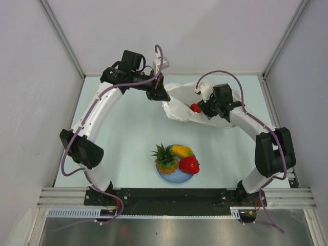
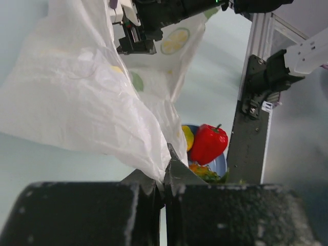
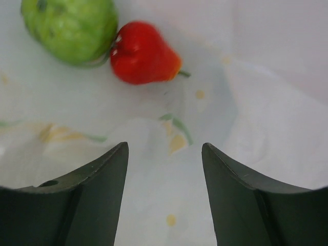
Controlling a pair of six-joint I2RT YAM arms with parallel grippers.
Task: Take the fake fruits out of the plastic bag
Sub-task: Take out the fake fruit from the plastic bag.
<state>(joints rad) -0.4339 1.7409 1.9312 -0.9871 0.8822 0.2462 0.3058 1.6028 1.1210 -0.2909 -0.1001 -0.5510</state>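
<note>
The translucent white plastic bag (image 1: 180, 105) lies at the back centre of the table. My left gripper (image 1: 160, 94) is shut on the bag's left edge (image 2: 154, 164). My right gripper (image 1: 201, 108) is open inside the bag's mouth (image 3: 164, 154). In the right wrist view a glossy red fruit (image 3: 143, 53) and a green ball (image 3: 70, 28) lie in the bag beyond the fingertips; the red one also shows from above (image 1: 195, 108). A pineapple (image 1: 166, 159), a yellow-orange wedge (image 1: 182, 150) and a red pepper (image 1: 189, 165) rest on the light-blue plate (image 1: 171, 177).
The plate with fruit sits near the front centre. Grey walls and metal frame rails (image 1: 279, 46) enclose the table. The right arm's black base link (image 2: 251, 128) shows in the left wrist view.
</note>
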